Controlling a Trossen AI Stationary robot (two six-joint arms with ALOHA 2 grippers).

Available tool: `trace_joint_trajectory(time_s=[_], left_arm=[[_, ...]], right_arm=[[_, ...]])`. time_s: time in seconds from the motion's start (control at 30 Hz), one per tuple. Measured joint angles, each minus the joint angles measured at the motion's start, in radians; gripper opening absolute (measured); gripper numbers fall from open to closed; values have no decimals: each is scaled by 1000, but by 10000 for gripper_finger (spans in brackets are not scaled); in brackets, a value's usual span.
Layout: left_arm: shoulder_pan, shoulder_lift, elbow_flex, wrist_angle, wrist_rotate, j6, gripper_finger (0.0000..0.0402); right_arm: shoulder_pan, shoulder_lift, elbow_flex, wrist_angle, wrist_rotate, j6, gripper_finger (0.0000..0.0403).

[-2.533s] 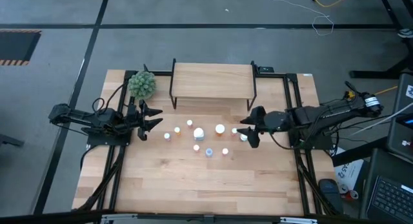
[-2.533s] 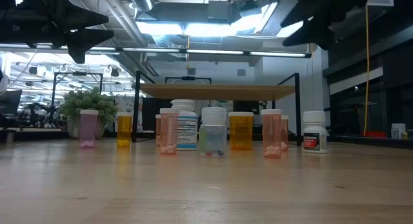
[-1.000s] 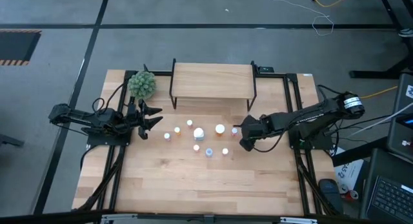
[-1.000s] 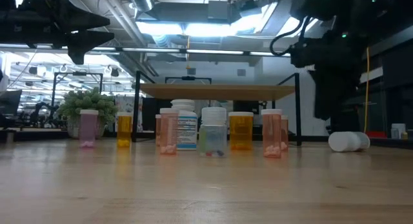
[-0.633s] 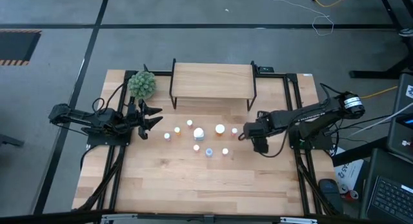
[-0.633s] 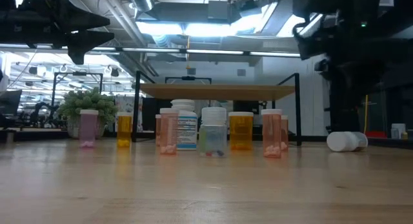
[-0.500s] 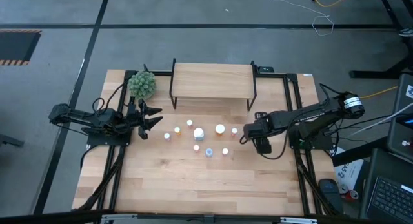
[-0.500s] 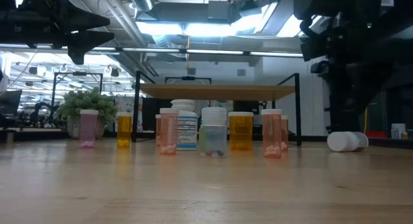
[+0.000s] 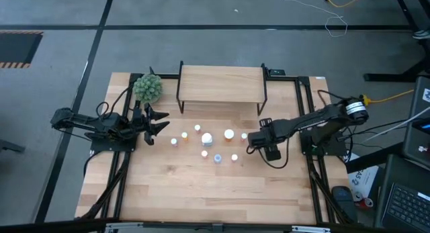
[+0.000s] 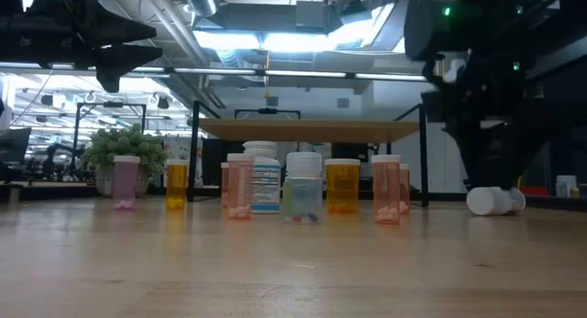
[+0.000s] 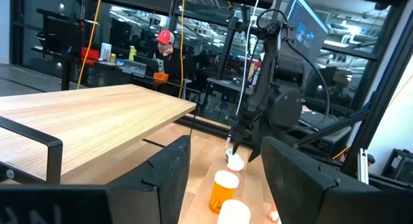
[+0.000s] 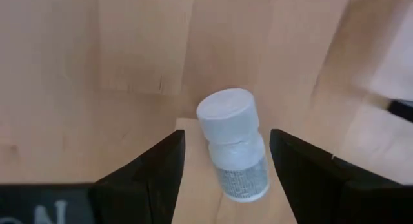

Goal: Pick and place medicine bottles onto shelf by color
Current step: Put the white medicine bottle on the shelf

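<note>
We find the right pincer (image 12: 222, 169) lowered over a fallen white bottle (image 12: 233, 148) at the right end of the bottle group on the desk (image 9: 201, 186). In the right wrist view the bottle lies on its side between the two dark fingers (image 12: 153, 179), white cap pointing away from the wrist, printed label on the body. The fingers stand spread on either side of the bottle with wood showing in the gaps; we record the pincer as released, not yet gripping. In the low view the same bottle (image 10: 493, 201) lies flat on the desk under the dark bulk of the right arm (image 10: 486, 98).

The left pincer (image 9: 160, 122) waits at the left side of the desk, near the green plant ball (image 9: 148, 88), fingers parted and holding nothing.

The other medicine bottles (image 9: 207, 139) stand upright in a loose cluster at mid-desk, in front of the shelf (image 9: 220, 84). In the low view we count, left to right: a pink one (image 10: 125, 181), an amber one (image 10: 176, 183), a pale orange one (image 10: 238, 185), a white labelled one (image 10: 264, 180), a clear one (image 10: 304, 187), a wide amber one (image 10: 342, 185) and another pale orange one (image 10: 387, 188).

The shelf top carries no bottles in the high view. It stands at the far middle of the desk on its black frame.
</note>
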Motion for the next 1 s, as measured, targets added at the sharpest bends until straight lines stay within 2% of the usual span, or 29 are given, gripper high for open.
trace_joint_trajectory(time_s=[0.37, 0.63, 0.87, 1.0], left_arm=[[0, 0, 0, 0, 0, 0, 186], [0, 0, 0, 0, 0, 0, 186], [0, 0, 0, 0, 0, 0, 186], [0, 0, 0, 0, 0, 0, 186]], right_arm=[[0, 132, 1, 40, 1, 5, 227], [1, 136, 3, 35, -4, 4, 168], [1, 137, 4, 30, 0, 12, 180], [0, 142, 24, 10, 45, 59, 180]])
